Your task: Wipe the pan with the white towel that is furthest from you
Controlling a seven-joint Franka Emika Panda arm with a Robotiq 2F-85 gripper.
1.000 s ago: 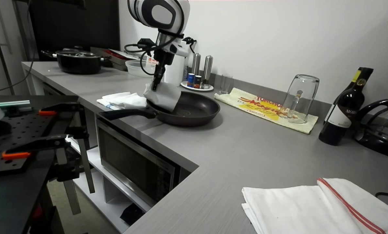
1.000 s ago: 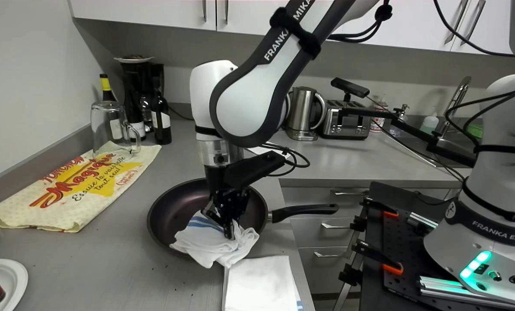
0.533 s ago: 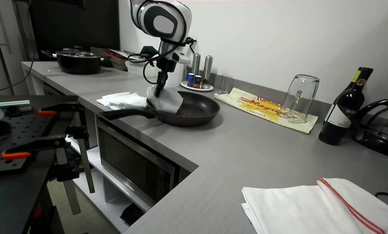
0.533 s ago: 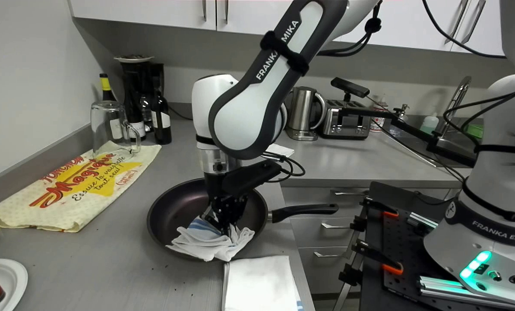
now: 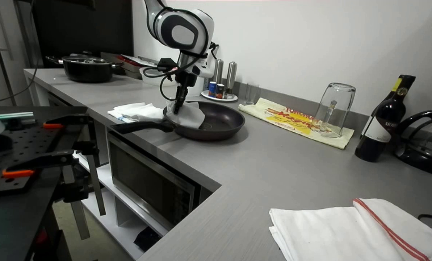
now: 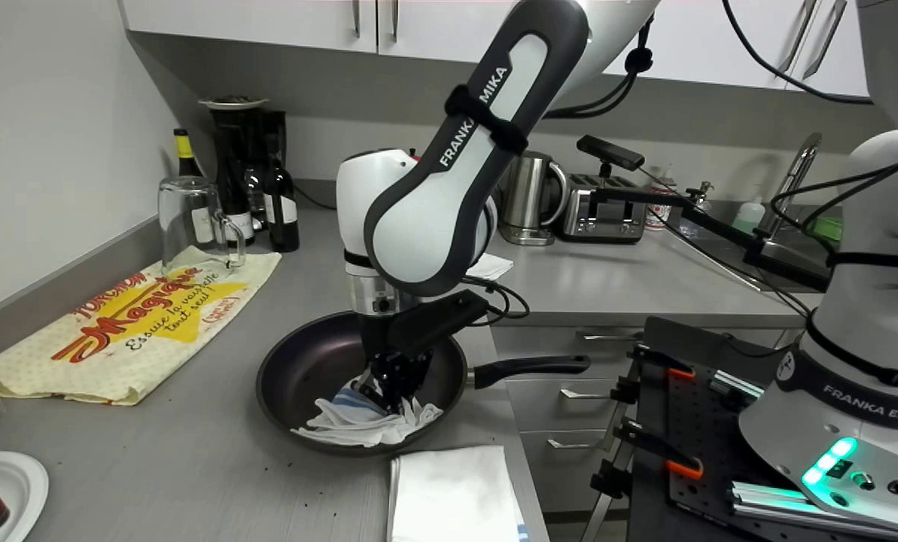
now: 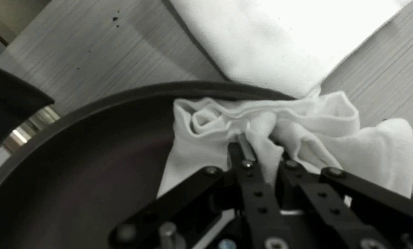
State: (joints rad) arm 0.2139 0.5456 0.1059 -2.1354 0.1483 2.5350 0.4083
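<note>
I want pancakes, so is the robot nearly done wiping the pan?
Done: the white towel is gripped and brought to the pan. In hand: the gripper holds it bunched, partly inside the pan and partly over its rim. I can't tell how much is wiped. Left: probably more wiping, since the towel covers only part of the pan, then letting go.

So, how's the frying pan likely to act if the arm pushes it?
The frying pan sits low and wide, so it'll probably slide rather than tip. Its handle juts past the edge of the counter, so a bump there could spin it.
</note>
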